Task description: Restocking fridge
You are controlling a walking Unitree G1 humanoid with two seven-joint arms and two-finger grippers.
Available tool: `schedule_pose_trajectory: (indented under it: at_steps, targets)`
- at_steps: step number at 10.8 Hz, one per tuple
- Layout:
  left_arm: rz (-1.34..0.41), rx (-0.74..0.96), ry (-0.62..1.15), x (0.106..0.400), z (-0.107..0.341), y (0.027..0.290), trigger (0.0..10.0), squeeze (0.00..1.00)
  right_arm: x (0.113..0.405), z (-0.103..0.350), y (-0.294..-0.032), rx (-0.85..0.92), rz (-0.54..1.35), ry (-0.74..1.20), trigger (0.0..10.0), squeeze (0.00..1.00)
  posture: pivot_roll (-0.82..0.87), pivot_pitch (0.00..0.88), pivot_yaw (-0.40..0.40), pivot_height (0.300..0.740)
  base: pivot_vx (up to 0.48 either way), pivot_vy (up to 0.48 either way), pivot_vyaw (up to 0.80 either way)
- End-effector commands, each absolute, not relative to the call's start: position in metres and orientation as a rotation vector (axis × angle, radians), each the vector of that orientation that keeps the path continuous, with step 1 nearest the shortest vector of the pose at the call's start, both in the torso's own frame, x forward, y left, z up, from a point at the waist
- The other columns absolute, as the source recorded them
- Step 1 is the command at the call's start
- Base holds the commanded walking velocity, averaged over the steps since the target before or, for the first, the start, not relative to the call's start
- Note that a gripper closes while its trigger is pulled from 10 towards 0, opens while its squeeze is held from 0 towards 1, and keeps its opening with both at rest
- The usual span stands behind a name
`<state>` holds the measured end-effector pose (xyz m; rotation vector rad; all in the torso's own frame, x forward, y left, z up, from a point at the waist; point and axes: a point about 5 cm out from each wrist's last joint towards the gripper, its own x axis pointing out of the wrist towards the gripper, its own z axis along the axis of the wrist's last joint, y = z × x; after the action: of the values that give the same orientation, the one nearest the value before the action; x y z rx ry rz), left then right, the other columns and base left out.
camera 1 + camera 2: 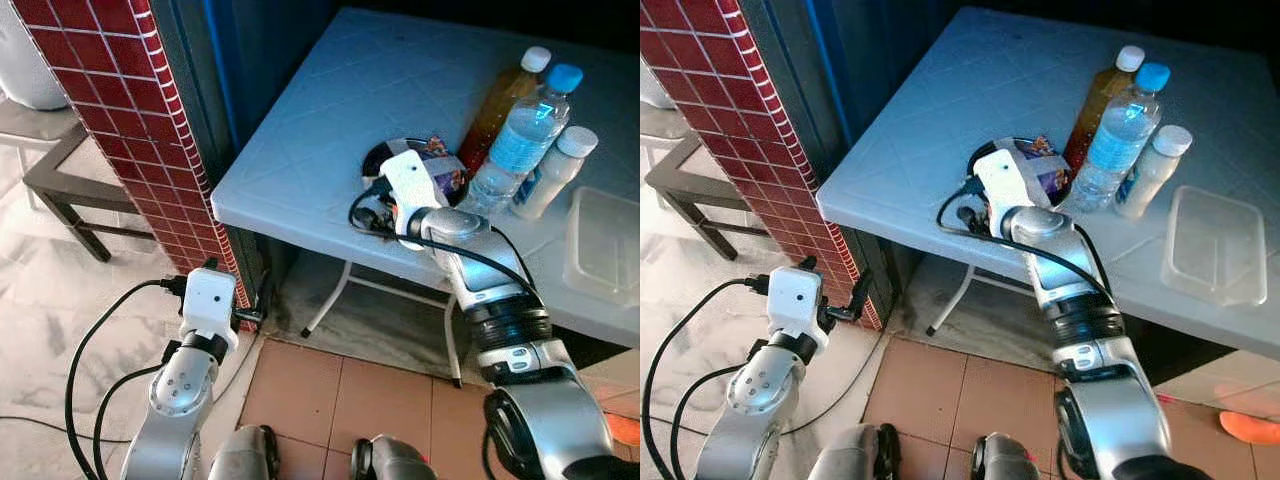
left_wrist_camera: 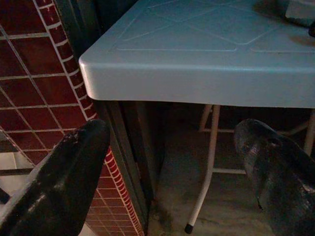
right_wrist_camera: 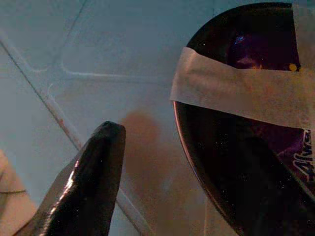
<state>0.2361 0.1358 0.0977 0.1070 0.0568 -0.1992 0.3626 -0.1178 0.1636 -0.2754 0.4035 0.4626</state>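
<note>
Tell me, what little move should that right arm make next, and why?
Probably ease the right gripper forward and close its jaws on the rim of the dark bowl. One black finger sits on the table just outside the bowl's edge, the jaws look open, and nothing is gripped yet. The left gripper hangs open below the table edge.

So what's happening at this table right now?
The robot's right gripper is down at the table, open around the rim of a dark bowl taped shut over a purple packet; not yet lifted. Beside the bowl stand three bottles and a clear container. The left gripper hangs open below the table edge by the red tiled wall.
</note>
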Motion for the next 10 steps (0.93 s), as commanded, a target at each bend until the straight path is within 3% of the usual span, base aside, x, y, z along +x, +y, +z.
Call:
schedule_pose_trajectory:
  at_steps: [1,10]
  targets:
    - [-0.205,0.122,0.08,0.2341,0.0936,0.1359,10.0,0.0,0.3568,0.1471,-0.12,-0.265,0.477,0.48,0.0,0.0,0.02,0.112,-0.003,0.74,0.0,0.0,0.0]
    - [-0.201,0.117,0.087,0.2332,0.0929,0.1356,10.0,0.0,0.35,0.1423,-0.1255,-0.31,0.54,0.516,0.0,0.0,0.02,0.117,-0.008,0.74,0.0,0.0,0.0]
